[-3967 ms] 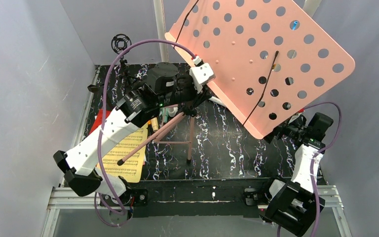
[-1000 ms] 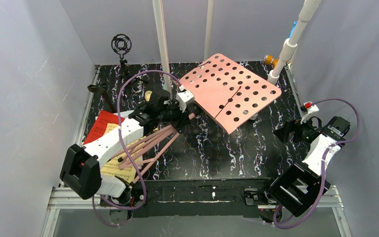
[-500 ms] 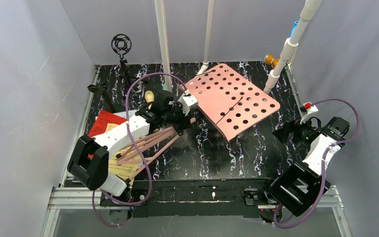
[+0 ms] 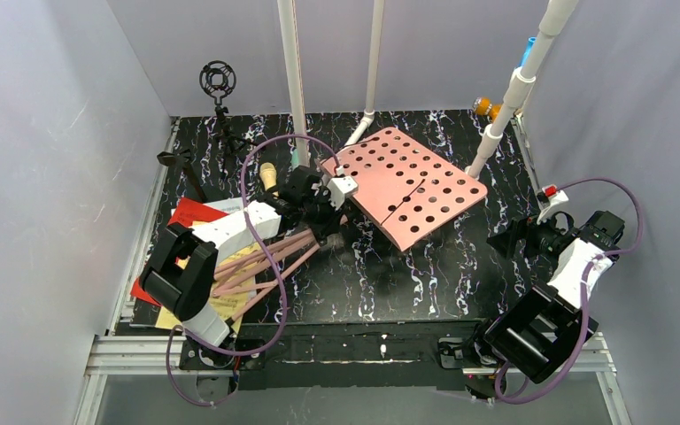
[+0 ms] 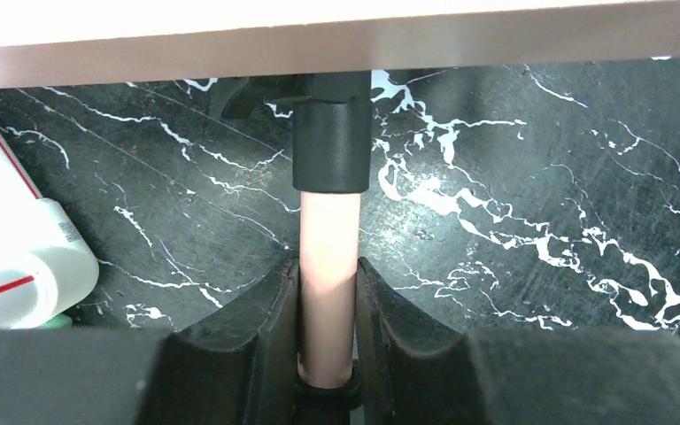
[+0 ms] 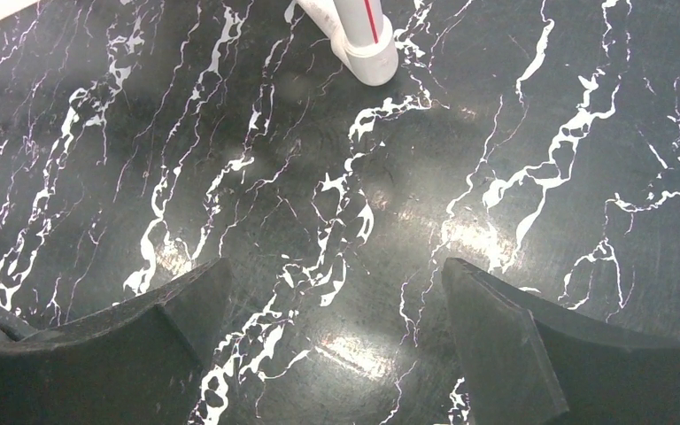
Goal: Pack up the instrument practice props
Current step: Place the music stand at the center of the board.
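Left wrist, music stand [image 5: 328, 232] top cropped, pole hidden inside left tool [image 5: 328, 270]

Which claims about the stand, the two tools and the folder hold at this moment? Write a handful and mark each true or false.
1. The left tool is shut on the pole of the music stand. True.
2. The right tool also grips the music stand. False: it is open and empty, over bare table.
3. The music stand is upright on spread legs. False: it is tipped far over, lying low across the table.
4. The red folder lies on the left side of the table. True.
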### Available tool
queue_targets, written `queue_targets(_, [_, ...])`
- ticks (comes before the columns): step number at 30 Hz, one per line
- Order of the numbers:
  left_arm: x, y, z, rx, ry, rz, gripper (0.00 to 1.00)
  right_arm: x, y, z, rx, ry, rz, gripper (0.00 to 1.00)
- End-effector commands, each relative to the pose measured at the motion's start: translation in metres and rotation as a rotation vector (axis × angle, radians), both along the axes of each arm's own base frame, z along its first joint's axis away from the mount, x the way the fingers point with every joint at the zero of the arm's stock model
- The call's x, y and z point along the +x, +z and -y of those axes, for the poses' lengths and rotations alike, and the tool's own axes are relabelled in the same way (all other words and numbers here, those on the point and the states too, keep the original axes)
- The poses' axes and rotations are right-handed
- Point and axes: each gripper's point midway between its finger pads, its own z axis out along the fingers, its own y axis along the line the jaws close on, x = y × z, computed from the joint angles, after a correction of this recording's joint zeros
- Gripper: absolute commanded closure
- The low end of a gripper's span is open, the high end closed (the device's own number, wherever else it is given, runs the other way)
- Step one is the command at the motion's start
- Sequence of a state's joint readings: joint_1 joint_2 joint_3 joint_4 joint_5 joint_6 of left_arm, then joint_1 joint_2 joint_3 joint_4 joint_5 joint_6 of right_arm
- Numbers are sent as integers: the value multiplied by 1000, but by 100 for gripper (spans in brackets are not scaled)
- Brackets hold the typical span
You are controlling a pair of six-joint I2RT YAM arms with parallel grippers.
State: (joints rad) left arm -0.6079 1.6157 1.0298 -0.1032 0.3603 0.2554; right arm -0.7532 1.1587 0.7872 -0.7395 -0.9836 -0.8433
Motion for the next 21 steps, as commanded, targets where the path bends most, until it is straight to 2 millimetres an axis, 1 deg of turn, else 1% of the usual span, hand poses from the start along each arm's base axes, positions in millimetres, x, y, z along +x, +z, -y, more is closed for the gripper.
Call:
queue_targets(1, [41, 60, 18, -134, 78, 181, 73, -2, 0, -3, 18, 14, 6, 2])
queue_targets(3, [40, 63, 16, -141, 84, 188, 67, -2, -2, -2, 16, 14, 1, 2])
queue_targets(7, [39, 68, 15, -148, 92, 193, 59, -3, -4, -2, 15, 13, -7, 2])
queue_targets(12, [35, 75, 14, -169, 98, 187, 57, -4, -6, -2, 13, 14, -14, 1])
queue_targets(17, [20, 90, 15, -214, 82, 159, 52, -4, -7, -2, 14, 15, -17, 1])
queue_targets(20, [7, 100, 10, -229, 87, 138, 45, -4, -7, -2, 17, 18, -17, 2])
queue_targets(21, [2, 107, 7, -241, 86, 140, 42, -4, -6, -2, 17, 19, -15, 2])
